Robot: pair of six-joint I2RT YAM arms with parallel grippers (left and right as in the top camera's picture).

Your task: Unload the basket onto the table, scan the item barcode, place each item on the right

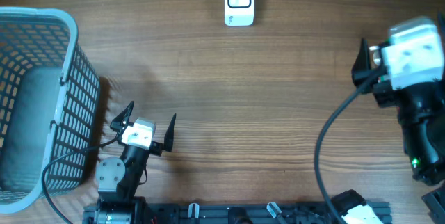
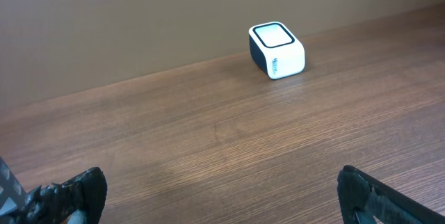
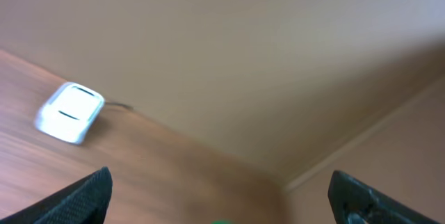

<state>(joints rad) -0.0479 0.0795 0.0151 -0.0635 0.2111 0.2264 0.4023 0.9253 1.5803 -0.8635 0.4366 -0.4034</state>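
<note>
Closest in, at about 7 o'clock, the left arm sits low and folded by its base. The left gripper [image 1: 151,114] points toward 12 with its fingers spread wide and nothing between them. The blue mesh basket [image 1: 69,64] is just beside it at 9 o'clock. Over at 3 o'clock the right arm is raised, and the right gripper [image 1: 363,67] aims toward 12, also spread wide and empty. The white barcode scanner [image 1: 239,2] sits way out at 12, well apart from both.
</note>
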